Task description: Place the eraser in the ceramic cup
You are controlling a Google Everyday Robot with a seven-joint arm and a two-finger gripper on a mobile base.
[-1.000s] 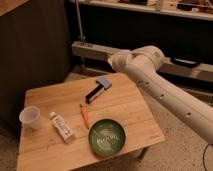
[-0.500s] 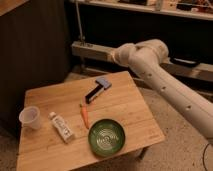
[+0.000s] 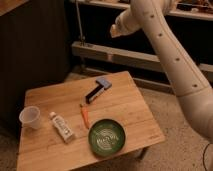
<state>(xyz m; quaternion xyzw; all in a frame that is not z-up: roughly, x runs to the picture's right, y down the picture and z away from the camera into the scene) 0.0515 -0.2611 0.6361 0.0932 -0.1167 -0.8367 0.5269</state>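
The eraser (image 3: 93, 95), a small black block, lies on the wooden table (image 3: 130, 107) near its far middle. It touches a blue-grey block (image 3: 104, 83). The ceramic cup (image 3: 30, 117), whitish and tapered, stands upright at the table's left edge. My white arm curves in from the right, and its gripper (image 3: 116, 30) end hangs high above the table's far edge, well clear of the eraser and far from the cup. Nothing shows in it.
An orange pen-like stick (image 3: 85, 116) lies in the middle of the table, with a white tube (image 3: 62, 126) to its left. A green round bowl (image 3: 106, 136) sits near the front edge. Dark shelving and a metal rail (image 3: 115, 55) stand behind the table.
My arm's end has risen a little higher over the table's far edge and shifted slightly. The things on the table have not moved.
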